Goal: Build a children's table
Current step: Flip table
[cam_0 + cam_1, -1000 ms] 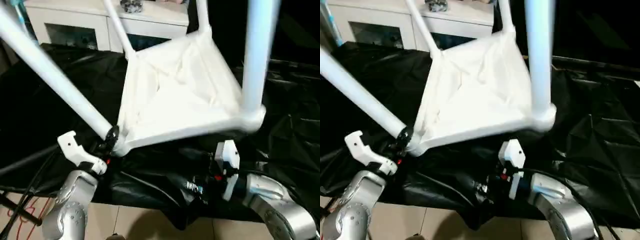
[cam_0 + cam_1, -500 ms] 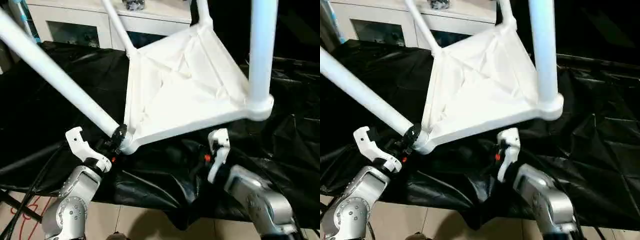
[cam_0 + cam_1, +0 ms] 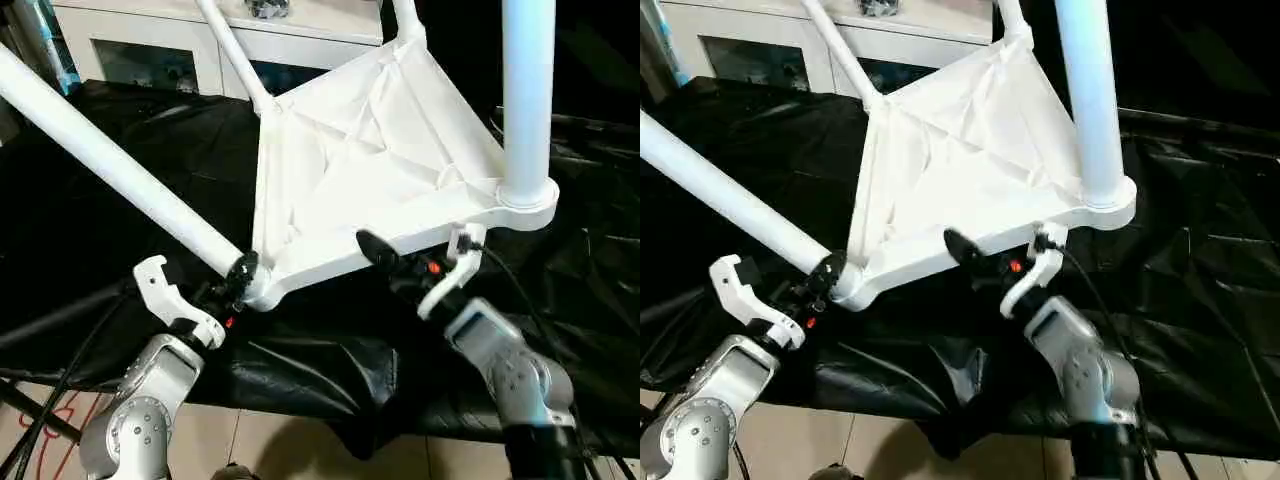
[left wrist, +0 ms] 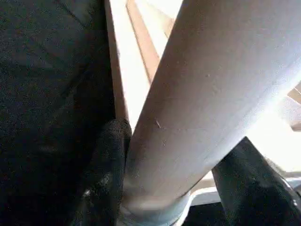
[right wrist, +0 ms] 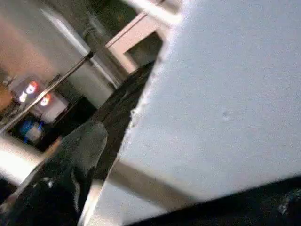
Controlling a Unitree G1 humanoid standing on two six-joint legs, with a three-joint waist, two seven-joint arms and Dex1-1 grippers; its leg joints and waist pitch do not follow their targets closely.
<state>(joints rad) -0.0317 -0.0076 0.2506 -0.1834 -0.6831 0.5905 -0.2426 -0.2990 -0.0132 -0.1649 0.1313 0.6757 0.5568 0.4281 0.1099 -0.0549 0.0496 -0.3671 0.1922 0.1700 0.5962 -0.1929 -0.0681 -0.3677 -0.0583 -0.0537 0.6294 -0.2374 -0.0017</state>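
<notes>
The children's table lies upside down and tilted, its tabletop [image 3: 370, 150] showing the ribbed underside, with legs standing up from the corner sockets. My left gripper [image 3: 240, 272] is shut on the near-left leg [image 3: 120, 175] right at its socket; in the left wrist view a black finger [image 4: 106, 169] sits on each side of the leg [image 4: 211, 94]. My right gripper [image 3: 400, 262] is open, its jaws straddling the tabletop's near edge [image 5: 225, 94] not far from the near-right leg [image 3: 527, 100].
A black sheet [image 3: 100, 230] covers the work surface under the table. A white cabinet [image 3: 150, 50] with glass doors stands behind it. Cables [image 3: 40, 400] hang at the lower left over the tiled floor.
My right gripper has moved level over the sheet and reached the tabletop's near edge, still open. My left gripper has kept its hold on the leg.
</notes>
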